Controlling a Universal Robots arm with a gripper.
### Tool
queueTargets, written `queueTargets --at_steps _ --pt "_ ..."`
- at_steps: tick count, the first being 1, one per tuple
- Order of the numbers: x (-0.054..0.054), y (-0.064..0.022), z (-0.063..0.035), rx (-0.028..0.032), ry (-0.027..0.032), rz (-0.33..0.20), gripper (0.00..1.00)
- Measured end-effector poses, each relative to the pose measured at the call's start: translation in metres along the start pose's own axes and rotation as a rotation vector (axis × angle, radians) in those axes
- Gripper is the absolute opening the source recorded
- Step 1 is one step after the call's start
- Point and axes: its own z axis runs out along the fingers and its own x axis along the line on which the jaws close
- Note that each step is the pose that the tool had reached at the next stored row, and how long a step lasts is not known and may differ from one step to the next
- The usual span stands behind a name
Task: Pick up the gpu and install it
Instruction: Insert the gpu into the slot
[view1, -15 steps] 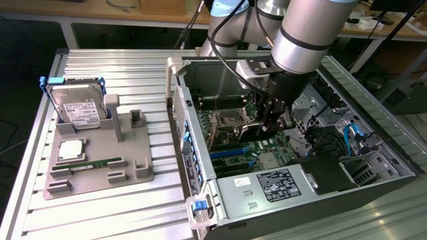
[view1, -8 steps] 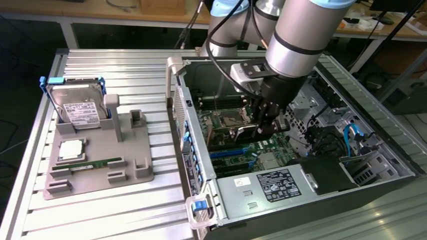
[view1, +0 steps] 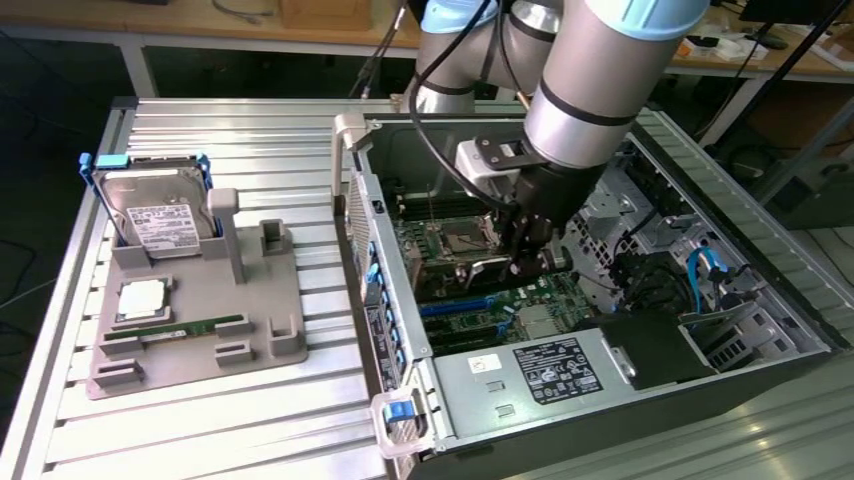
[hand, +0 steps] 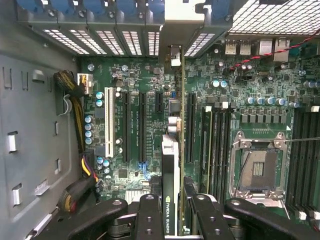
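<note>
**The gripper is holding the gpu edge-on inside the computer case.**

Outside the case, toward the exterior view's left, the hard drive and memory stick are sitting in a grey holder on the table. Inside the case, the jaws are pinching the gpu by its upper edge, one on each face. The card is hanging edge-down over the motherboard, probably to line its connector up with a long slot. Whether it is seated cannot be told.
</note>
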Motion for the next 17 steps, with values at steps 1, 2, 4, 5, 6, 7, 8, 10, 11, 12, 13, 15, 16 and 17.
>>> queueTargets --at_steps 1,2,4,5,6,7,8,10,11,12,13,15,16,17 --pt "0.0 0.0014 0.0011 0.0 0.0001 0.0 0.27" --pt "0.0 0.0034 0.0019 -0.0001 0.0002 0.0 0.27" --pt "0.0 0.0057 0.0031 -0.0001 -0.0002 0.0 0.27" --pt "0.0 0.0063 0.0034 -0.0001 -0.0007 0.0 0.27" --pt "0.0 0.0064 0.0035 -0.0002 -0.0007 0.0 0.27" --pt "0.0 0.0064 0.0036 -0.0002 -0.0008 0.0 0.27" --pt "0.0 0.0064 0.0036 -0.0001 -0.0009 0.0 0.27" --pt "0.0 0.0065 0.0038 -0.0001 -0.0011 0.0 0.27" --pt "0.0 0.0065 0.004 0.0 -0.0014 0.0 0.27" --pt "0.0 0.0066 0.0043 0.0 -0.0028 0.0 0.27" --pt "-0.0001 0.0066 0.0047 0.0 -0.0048 0.0 0.27" --pt "-0.0004 0.0067 0.0055 0.0002 -0.01 0.0 0.27" --pt "-0.0005 0.0068 0.006 0.0003 -0.013 0.0 0.27" --pt "-0.0006 0.0069 0.0065 0.0004 -0.0158 0.0 0.27"
